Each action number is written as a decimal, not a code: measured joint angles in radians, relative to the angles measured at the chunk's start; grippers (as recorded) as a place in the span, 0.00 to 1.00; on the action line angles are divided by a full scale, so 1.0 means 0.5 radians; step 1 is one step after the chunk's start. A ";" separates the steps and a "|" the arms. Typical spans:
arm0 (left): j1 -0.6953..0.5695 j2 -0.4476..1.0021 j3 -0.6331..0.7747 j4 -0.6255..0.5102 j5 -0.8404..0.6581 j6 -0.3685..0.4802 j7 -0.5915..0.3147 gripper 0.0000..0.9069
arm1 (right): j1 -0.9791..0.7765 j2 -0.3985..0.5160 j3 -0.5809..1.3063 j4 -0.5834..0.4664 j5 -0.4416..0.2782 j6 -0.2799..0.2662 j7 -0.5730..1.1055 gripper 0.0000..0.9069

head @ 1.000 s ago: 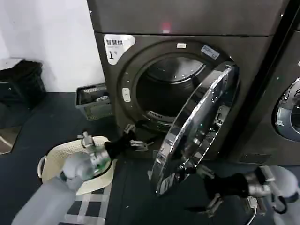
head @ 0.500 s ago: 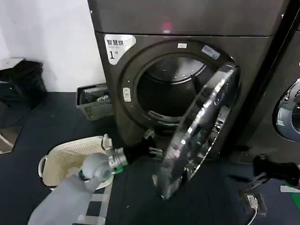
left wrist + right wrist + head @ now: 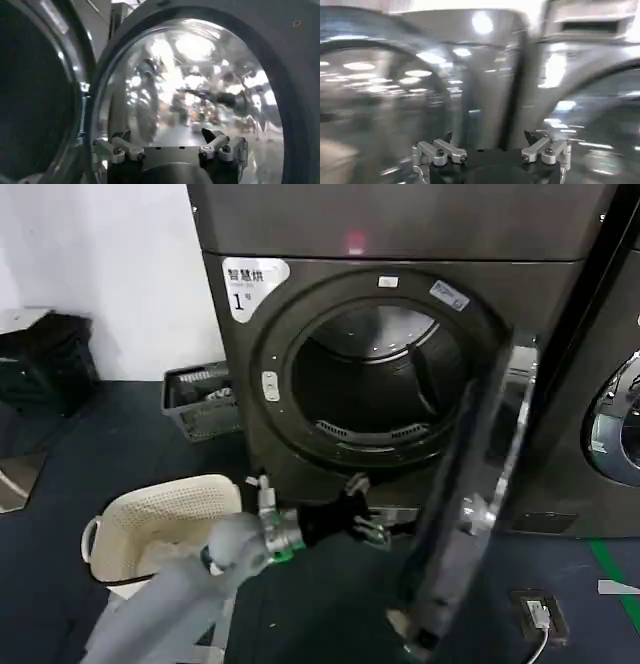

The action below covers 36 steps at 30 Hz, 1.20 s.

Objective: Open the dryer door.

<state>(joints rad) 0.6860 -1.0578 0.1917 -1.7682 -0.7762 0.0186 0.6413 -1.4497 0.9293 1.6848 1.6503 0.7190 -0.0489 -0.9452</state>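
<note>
The dryer [image 3: 300,284], dark grey with a white "1" sticker, has its round drum opening [image 3: 370,379] fully exposed. The dryer door [image 3: 480,484] stands swung out on its right hinge, seen nearly edge-on. My left gripper [image 3: 368,509] hovers open below the drum opening, just left of the door's lower edge and holding nothing. In the left wrist view the left gripper [image 3: 167,135] faces the door's [image 3: 190,85] inner side and tinted glass, with the dark drum [image 3: 35,90] to one side. My right gripper [image 3: 489,135] is open and empty before blurred shiny machine fronts.
A white laundry basket [image 3: 160,514] sits on the dark floor under my left arm. A grey crate [image 3: 200,399] stands by the wall left of the dryer. The neighbouring machine [image 3: 615,424] is at the right. A small plug [image 3: 540,614] lies on the floor.
The door has swung from half open to wide open, now edge-on. My left arm has moved right, under the drum opening. My right arm has pulled back out of the head view.
</note>
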 joint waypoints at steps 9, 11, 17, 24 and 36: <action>-0.124 -0.142 0.223 0.072 0.054 0.003 -0.123 1.00 | -0.212 0.020 0.289 0.011 -0.089 0.149 1.025 1.00; -0.148 -0.178 0.271 0.098 0.056 0.021 -0.180 1.00 | -0.230 0.002 0.349 -0.017 -0.106 0.145 1.193 1.00; -0.243 -0.322 0.407 0.179 0.083 0.000 -0.240 1.00 | -0.256 -0.068 0.583 -0.166 -0.362 0.144 1.492 1.00; -0.383 -0.560 0.560 0.328 0.111 -0.010 -0.281 1.00 | -0.303 -0.113 0.811 -0.302 -0.447 0.010 1.760 1.00; -0.523 -0.950 0.698 0.645 0.263 -0.069 -0.392 1.00 | -0.417 -0.132 1.069 -0.286 -0.302 -0.087 1.797 1.00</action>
<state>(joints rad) 0.4247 -1.5325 0.5408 -1.4455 -0.6449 -0.0156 0.4451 -1.6580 0.8630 2.2193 1.5074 0.5678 -0.0924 -0.0464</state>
